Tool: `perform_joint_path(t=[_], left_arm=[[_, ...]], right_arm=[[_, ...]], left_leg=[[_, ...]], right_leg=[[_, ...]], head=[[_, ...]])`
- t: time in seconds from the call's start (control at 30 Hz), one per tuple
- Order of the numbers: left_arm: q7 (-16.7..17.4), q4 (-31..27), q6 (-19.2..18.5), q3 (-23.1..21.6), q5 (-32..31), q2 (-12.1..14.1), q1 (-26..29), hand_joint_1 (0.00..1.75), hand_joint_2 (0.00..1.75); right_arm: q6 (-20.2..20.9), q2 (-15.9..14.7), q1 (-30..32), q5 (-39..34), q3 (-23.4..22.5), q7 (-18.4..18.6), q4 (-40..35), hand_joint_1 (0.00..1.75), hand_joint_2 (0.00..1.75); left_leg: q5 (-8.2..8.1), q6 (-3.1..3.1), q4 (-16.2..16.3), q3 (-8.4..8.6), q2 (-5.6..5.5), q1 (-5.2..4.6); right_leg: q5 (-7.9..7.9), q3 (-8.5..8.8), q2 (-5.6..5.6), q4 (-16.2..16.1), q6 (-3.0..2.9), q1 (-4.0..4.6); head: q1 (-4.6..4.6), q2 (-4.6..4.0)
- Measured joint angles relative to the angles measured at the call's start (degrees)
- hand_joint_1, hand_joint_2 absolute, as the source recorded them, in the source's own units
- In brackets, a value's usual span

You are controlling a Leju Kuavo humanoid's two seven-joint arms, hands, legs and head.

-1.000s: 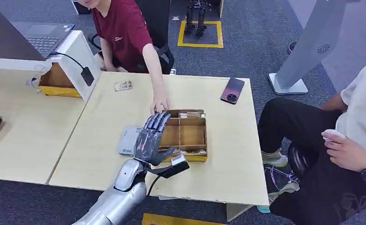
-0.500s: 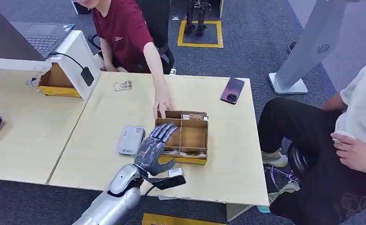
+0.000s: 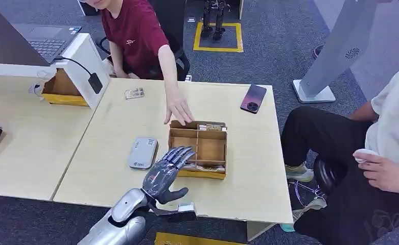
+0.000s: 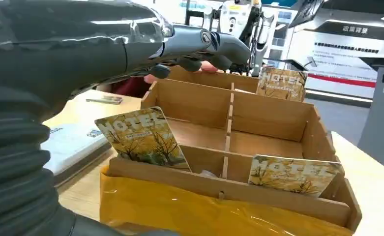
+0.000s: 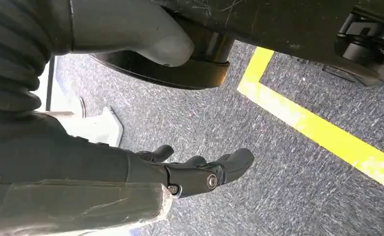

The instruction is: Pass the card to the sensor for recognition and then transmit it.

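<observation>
A flat grey rounded sensor (image 3: pixel 143 152) lies on the pale wood-grain table (image 3: pixel 110 122), just left of the left hand (image 3: pixel 165 171). That hand, dark and glossy, hovers with fingers spread and holds nothing, its fingertips over the near left corner of the box (image 3: pixel 198 148). The box is thin brown board split into compartments, its near wall wrapped in yellow film. Glossy cards (image 4: pixel 143 137) printed with yellow trees lean inside, just beyond the hand. A person's hand (image 3: pixel 179 112) touches the far rim. The right hand (image 5: pixel 194 172) hangs over speckled carpet, fingers loosely apart, empty.
</observation>
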Motion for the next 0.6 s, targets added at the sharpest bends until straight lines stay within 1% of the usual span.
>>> perform_joint_path(t=[0.47,0.6], left_arm=[[0.0,-0.6,-0.4,-0.4,-0.4,0.8,0.1,0.0,1.75],[1.4,-0.6,-0.2,-0.6,-2.6,1.0,0.2,0.0,1.75]], right_arm=[[0.0,0.0,0.0,0.0,-0.3,-0.1,0.0,0.0,1.75],[0.1,0.0,0.0,-0.1,-0.7,-0.2,0.0,0.0,1.75]], left_leg=[[0.0,0.0,0.0,0.0,0.0,0.0],[0.0,0.0,0.0,0.0,0.0,0.0]], right_leg=[[0.0,0.0,0.0,0.0,0.0,0.0],[0.0,0.0,0.0,0.0,0.0,0.0]], head=[[0.0,0.0],[0.0,0.0]])
